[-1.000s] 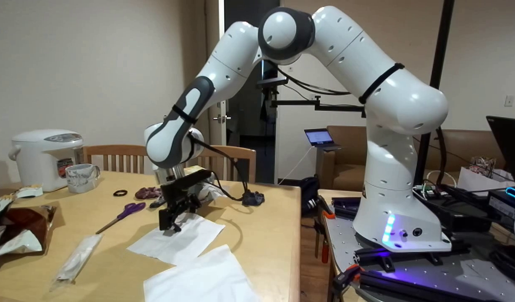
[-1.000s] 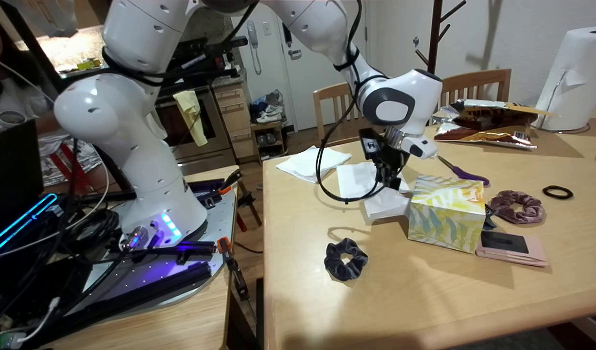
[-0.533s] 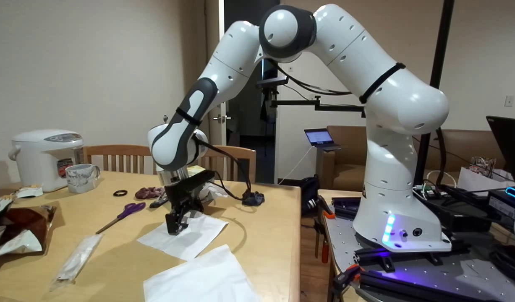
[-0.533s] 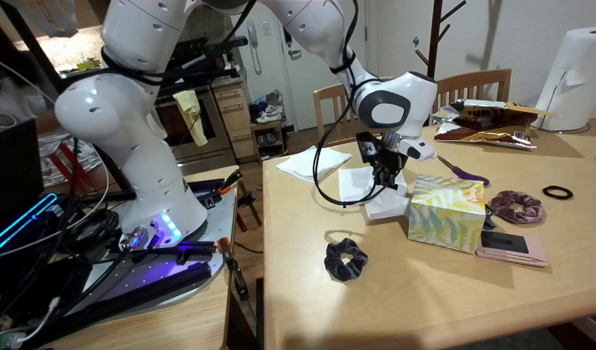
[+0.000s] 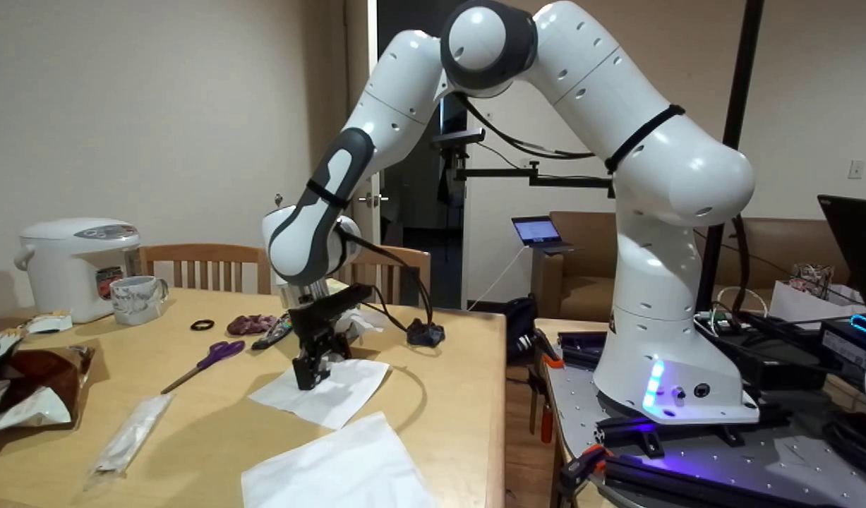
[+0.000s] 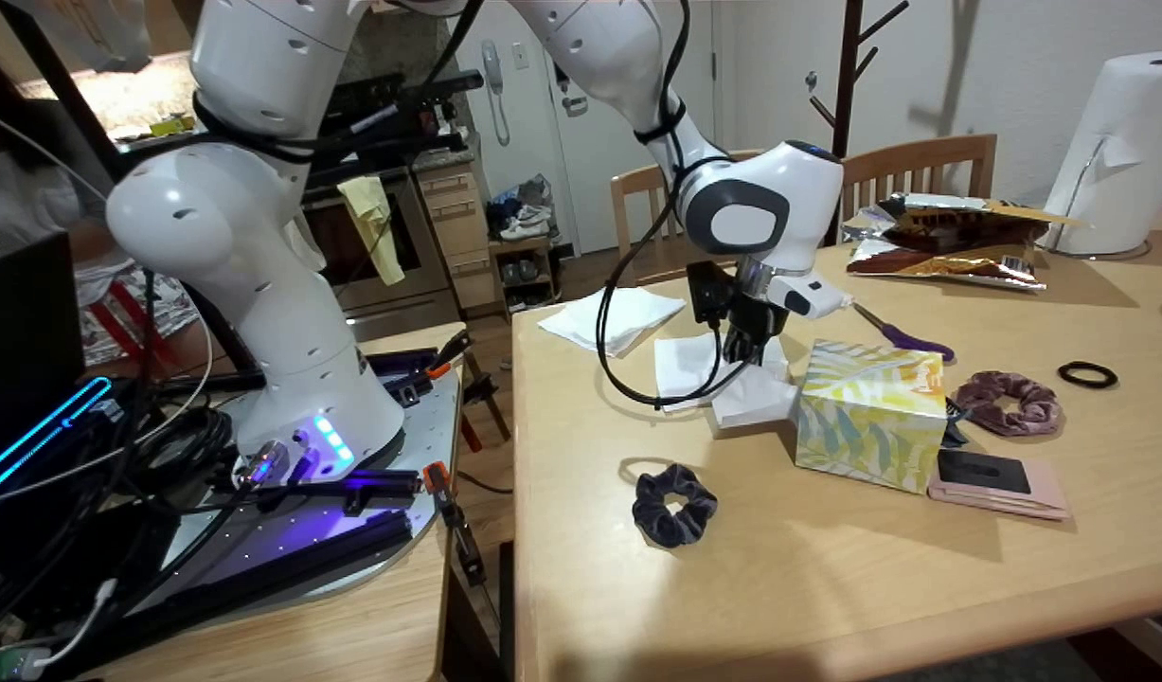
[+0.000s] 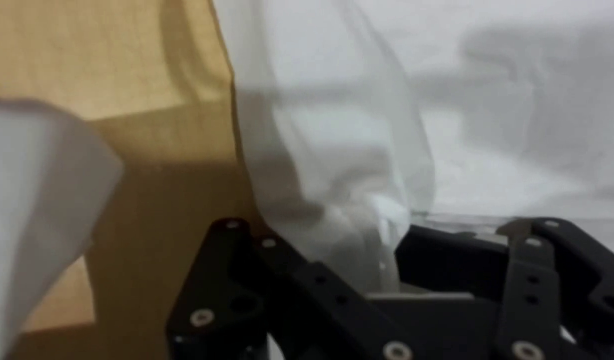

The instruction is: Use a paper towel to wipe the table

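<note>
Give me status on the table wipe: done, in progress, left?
Done: the pincer is down at the paper towel, which lies spread on the table. In hand: the grip; the wrist view shows the pincer shut on a bunched part of the paper towel. Left: probably the wiping strokes; no wiped patch can be told apart on the table, so I can't confirm any wiping.

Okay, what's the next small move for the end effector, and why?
Probably slide the paper towel a short way, low over the table and toward the robot's base, near the larger white sheet. The end effector looks closed on a bunched part of the towel, while the rest lies spread on the tabletop, and that sheet lies close by.
</note>
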`<state>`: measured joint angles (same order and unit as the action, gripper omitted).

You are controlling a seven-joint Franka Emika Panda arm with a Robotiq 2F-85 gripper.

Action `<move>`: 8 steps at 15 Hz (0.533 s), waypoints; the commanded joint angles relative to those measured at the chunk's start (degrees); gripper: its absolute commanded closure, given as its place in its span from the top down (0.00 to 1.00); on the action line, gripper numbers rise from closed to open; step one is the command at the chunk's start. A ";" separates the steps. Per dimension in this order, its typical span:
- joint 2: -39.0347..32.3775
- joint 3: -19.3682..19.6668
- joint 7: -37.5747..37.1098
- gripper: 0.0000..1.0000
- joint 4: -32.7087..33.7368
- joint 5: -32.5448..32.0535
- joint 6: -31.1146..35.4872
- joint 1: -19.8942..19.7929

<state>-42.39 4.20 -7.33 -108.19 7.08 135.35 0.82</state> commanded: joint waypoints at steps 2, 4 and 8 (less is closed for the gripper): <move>-0.02 0.25 -1.37 0.00 -6.74 0.10 3.26 -1.35; 0.80 -0.11 -0.89 0.00 -8.85 1.02 3.66 -2.28; 3.76 -1.22 0.23 0.00 -14.51 4.47 6.26 -4.26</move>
<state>-38.40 4.28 -7.36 -116.33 9.53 136.26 -1.58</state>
